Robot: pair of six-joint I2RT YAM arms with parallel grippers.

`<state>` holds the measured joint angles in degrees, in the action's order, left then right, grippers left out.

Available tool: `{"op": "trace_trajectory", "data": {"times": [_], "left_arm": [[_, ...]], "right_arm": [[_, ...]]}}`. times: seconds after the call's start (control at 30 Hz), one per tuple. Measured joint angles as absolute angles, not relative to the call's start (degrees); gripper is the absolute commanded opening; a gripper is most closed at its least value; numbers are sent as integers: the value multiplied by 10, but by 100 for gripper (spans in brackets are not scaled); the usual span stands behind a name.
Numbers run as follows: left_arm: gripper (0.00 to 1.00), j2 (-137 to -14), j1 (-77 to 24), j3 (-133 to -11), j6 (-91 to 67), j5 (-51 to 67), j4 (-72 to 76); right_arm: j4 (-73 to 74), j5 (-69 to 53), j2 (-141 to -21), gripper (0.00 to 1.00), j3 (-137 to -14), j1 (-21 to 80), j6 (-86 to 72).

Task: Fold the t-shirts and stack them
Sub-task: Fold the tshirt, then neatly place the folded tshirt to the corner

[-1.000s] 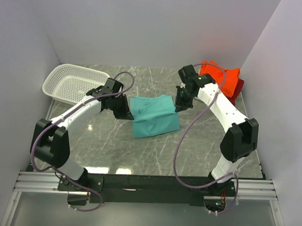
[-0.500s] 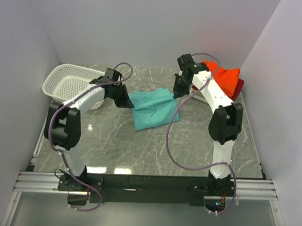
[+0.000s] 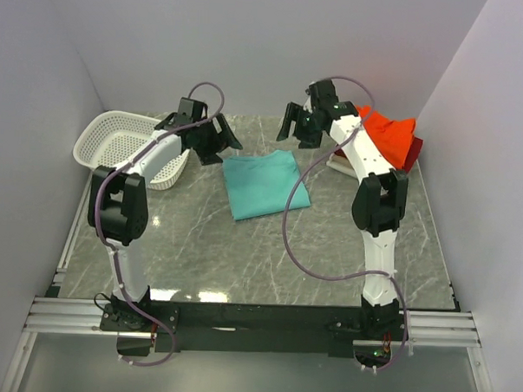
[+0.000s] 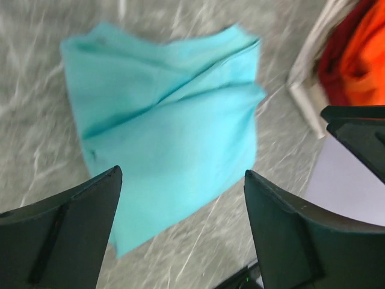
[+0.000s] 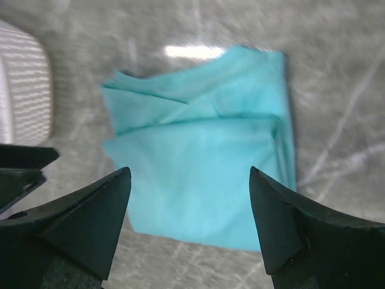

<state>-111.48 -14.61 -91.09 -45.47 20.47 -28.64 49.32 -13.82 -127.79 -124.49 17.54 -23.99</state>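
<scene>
A folded teal t-shirt (image 3: 266, 186) lies flat on the marble table, and also shows in the wrist views (image 4: 168, 120) (image 5: 204, 162). My left gripper (image 3: 222, 146) (image 4: 181, 174) hovers open just off the shirt's far left corner, holding nothing. Off the far right corner my right gripper (image 3: 297, 132) (image 5: 189, 171) is open too, with nothing between its fingers. At the back right is a stack of folded t-shirts: orange-red (image 3: 387, 134) (image 4: 367, 54) on top, dark red (image 3: 413, 152) (image 4: 337, 54) below it, and a cream one (image 4: 307, 90) at the bottom.
A white mesh basket (image 3: 125, 142) (image 5: 24, 90) stands at the back left, close behind my left arm. White walls close in the table on the left, back and right. The arms' base rail (image 3: 256, 322) runs along the near edge.
Both grippers were shut at the teal shirt's far corners. They have opened, let go and drawn back toward the far wall. The shirt has shifted slightly farther and lies flat.
</scene>
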Motion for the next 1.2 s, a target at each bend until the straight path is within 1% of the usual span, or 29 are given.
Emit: {"op": "trace_trajectory", "data": {"times": [0.07,0.17,0.43,0.57,0.77,0.87,1.2], "left_arm": [[87,-1111,-146,-921,-456,196,-268],[82,-1100,-150,-916,-452,187,-263],[75,-1075,-181,-845,-428,150,-281],[68,-1075,-201,-819,-420,136,-293],[65,-1077,-211,-806,-409,120,-299],[65,-1084,-211,-804,-405,112,-299],[64,-1120,-215,-794,-396,89,-303]], "right_arm": [[462,-164,-1271,86,-1243,172,-238],[418,-197,-1243,87,-1210,166,-230],[362,-251,-1152,88,-1079,142,-205],[350,-267,-1132,88,-1019,132,-191],[336,-276,-1129,88,-933,124,-172],[336,-280,-1129,87,-908,124,-166],[330,-282,-1129,86,-886,116,-149]]}}
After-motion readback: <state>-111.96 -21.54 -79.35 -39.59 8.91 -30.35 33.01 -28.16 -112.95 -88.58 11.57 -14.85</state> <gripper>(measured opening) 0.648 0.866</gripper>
